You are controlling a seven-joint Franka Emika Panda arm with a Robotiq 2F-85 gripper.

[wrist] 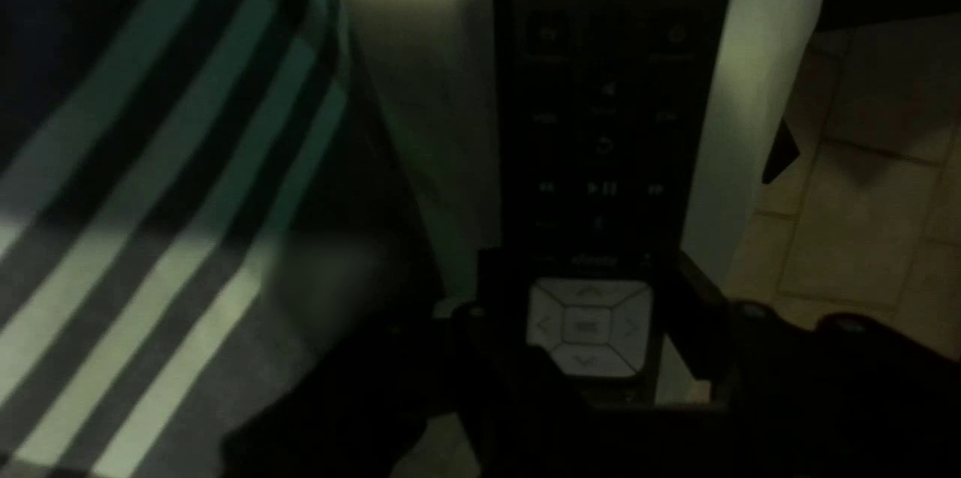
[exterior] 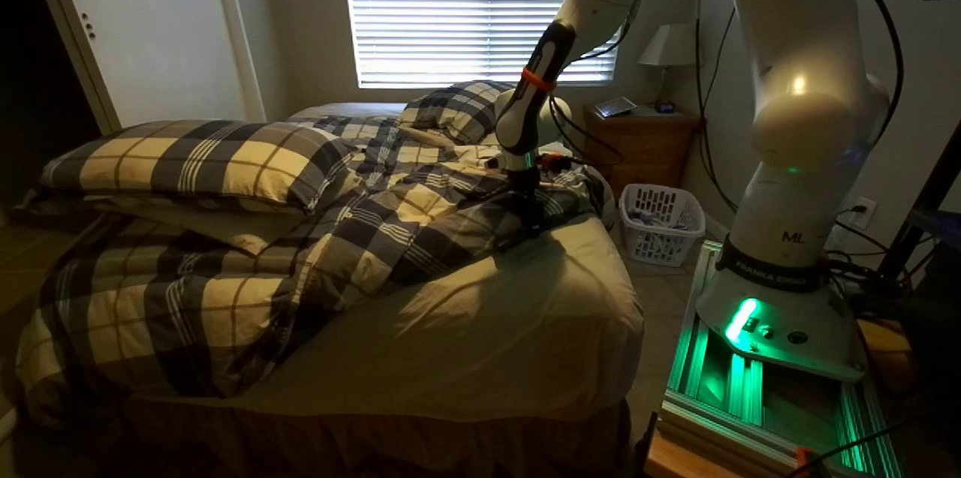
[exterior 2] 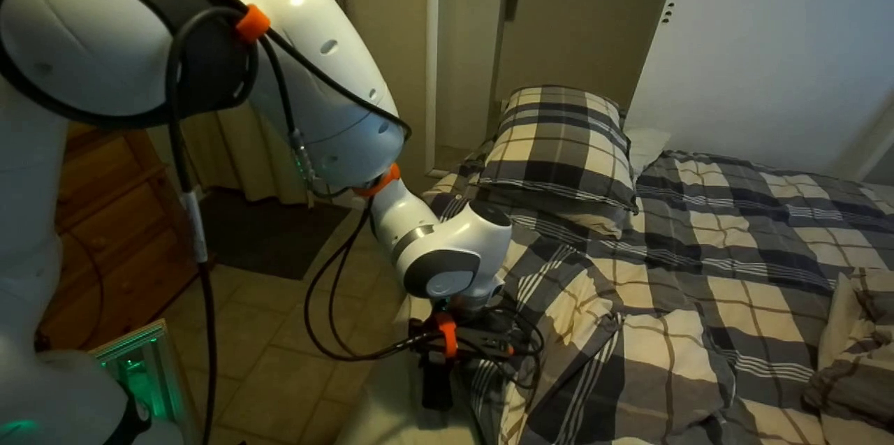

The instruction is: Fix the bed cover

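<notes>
The bed cover [exterior: 203, 305] is a large plaid comforter, cream with dark navy checks. It lies rumpled and bunched across the bed in both exterior views [exterior 2: 656, 354]. In the wrist view its striped edge [wrist: 150, 238] fills the left side. My gripper [wrist: 593, 298] has a finger on each side of a black remote [wrist: 601, 125] with a pale button pad and looks shut on its edges. In an exterior view the remote [exterior 2: 438, 385] shows as a dark block below the gripper. The gripper is low at the bed's edge, beside the cover; whether it touches the cover is unclear.
Plaid pillows [exterior: 203, 163] [exterior 2: 566, 130] lie on the cover. The plain tan sheet [exterior: 480, 343] shows along the near side of the bed. A white laundry basket [exterior: 661, 223] and a wooden nightstand [exterior: 649, 144] stand beside the bed. Loose cables [exterior 2: 335, 354] hang from the arm.
</notes>
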